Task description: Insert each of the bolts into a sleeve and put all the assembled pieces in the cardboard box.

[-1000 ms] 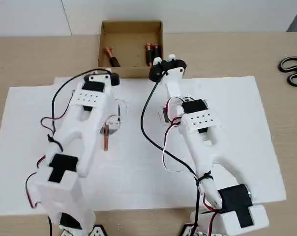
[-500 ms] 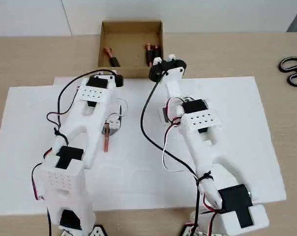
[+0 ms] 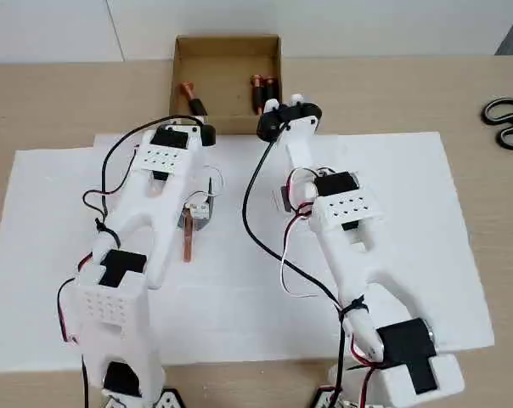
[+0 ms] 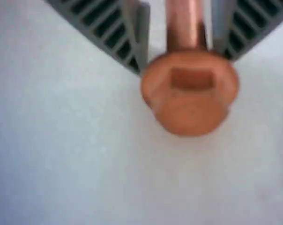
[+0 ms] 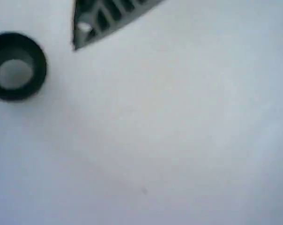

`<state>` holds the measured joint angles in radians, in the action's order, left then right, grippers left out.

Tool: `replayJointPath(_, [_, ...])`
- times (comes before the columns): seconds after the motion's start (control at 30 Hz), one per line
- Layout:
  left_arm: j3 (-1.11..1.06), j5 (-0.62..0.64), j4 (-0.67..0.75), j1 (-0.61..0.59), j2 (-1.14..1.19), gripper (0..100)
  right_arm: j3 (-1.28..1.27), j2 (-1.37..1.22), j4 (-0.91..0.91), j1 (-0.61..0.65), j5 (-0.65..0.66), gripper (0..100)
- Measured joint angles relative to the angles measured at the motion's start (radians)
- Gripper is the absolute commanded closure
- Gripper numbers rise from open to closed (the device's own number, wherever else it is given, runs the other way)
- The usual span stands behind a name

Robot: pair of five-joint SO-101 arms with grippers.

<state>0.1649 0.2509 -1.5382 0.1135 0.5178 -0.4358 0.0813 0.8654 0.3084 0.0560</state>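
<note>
left gripper (image 3: 194, 218) is clamped on a copper bolt (image 3: 188, 245), which sticks out of it toward 6 o'clock, roughly 10 o'clock from the middle of the white paper (image 3: 409, 212). right gripper (image 3: 286, 197) sits near the paper's centre and honestly can't tell if it's open or closed, black sleeve (image 5: 17, 44) on the paper near it. cardboard box (image 3: 227, 72) at 12 o'clock has assembled pieces (image 3: 263, 88) inside

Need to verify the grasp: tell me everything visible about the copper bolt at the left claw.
The copper bolt looks like smooth metal: a round, flat head with a rectangular recess and a shaft. The left claw holds the shaft between its ribbed grey fingers, head pointing away, over the white paper.
</note>
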Motion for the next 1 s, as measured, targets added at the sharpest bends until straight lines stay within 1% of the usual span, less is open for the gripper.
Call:
replayJointPath(0.07, [0.000, 0.005, 0.000, 0.002, 0.000, 99, 0.000, 0.000, 0.000, 0.000, 0.000, 81.5])
replayJointPath(0.1, [0.000, 0.008, 0.000, 0.005, 0.000, 99, 0.000, 0.000, 0.000, 0.000, 0.000, 81.5])
replayJointPath(0.43, [0.000, 0.025, 0.000, 0.011, 0.000, 99, 0.000, 0.000, 0.000, 0.000, 0.000, 81.5])
replayJointPath(0.63, [0.041, 0.018, -0.061, 0.009, 0.002, 99, 0.000, 0.000, 0.008, 0.000, 0.000, 81.6])
replayJointPath(0.73, [0.095, 0.012, -0.103, 0.009, 0.002, 99, 0.029, 0.008, 0.081, 0.000, 0.000, 81.6])
replayJointPath(0.87, [0.204, 0.012, -0.167, 0.009, 0.002, 99, 0.157, 0.008, 0.218, -0.009, 0.000, 81.6])
replayJointPath(1.0, [0.264, -0.002, -0.189, 0.009, 0.002, 99, 0.238, 0.000, 0.264, -0.040, 0.000, 81.6])
